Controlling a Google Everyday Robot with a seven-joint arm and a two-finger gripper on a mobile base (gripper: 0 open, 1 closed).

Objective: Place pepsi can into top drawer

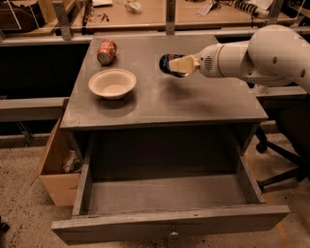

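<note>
My gripper (175,65) reaches in from the right on a white arm and is shut on the blue pepsi can (167,63). It holds the can on its side, a little above the middle of the grey cabinet top (203,101). Only the can's left end shows past the cream fingers (183,64). The top drawer (167,193) stands pulled out below the cabinet top, wide and shallow, with nothing in it. Its front panel with a small metal pull (172,232) is nearest the camera.
A red can (107,51) lies on its side at the cabinet top's back left. A white bowl (112,83) sits in front of it. A cardboard box (60,164) stands on the floor at the left. An office chair base (281,155) is at the right. Wooden desks (145,14) run behind.
</note>
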